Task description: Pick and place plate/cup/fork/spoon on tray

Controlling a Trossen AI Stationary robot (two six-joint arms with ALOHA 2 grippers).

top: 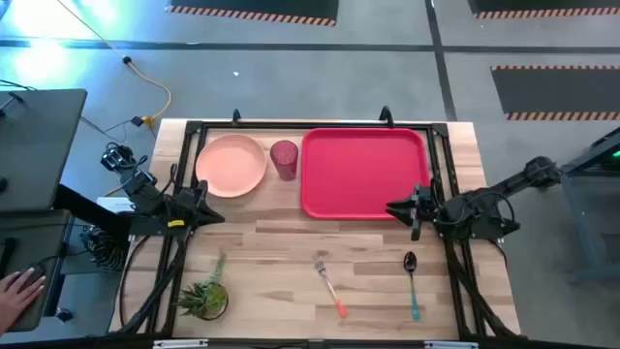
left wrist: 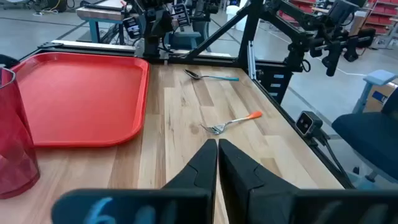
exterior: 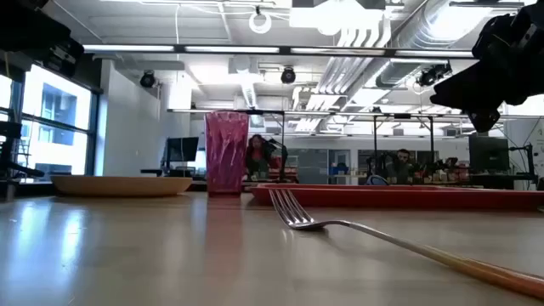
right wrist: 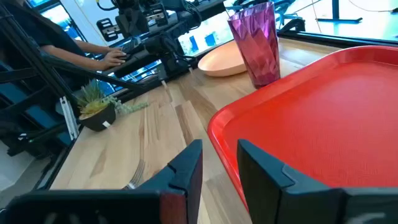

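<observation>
A: Start at the left. What's there?

B: A small potted plant near the table's front corner, and the left gripper hanging above the wood just in front of the plate. Its fingers are pressed together, clenched on nothing.

A: Anything on the plate?

B: Nothing on it. It lies flat at the back left. Just beside it stands the cup, upright, between plate and tray. I can't see anything inside the cup.

A: And the tray?

B: Bare red surface, flat at the back, right of the cup and close to it but apart. Nothing lies in it.

A: Where's the cutlery?

B: Both pieces lie on the wood in front of the tray, well apart from each other. The fork is left of the spoon, tines toward the tray, orange handle toward the front edge. The spoon lies with its bowl toward the tray and its teal handle toward the front.

A: The right arm?

B: The right gripper hovers over the tray's front right corner, fingers parted with a clear gap, holding nothing.
</observation>
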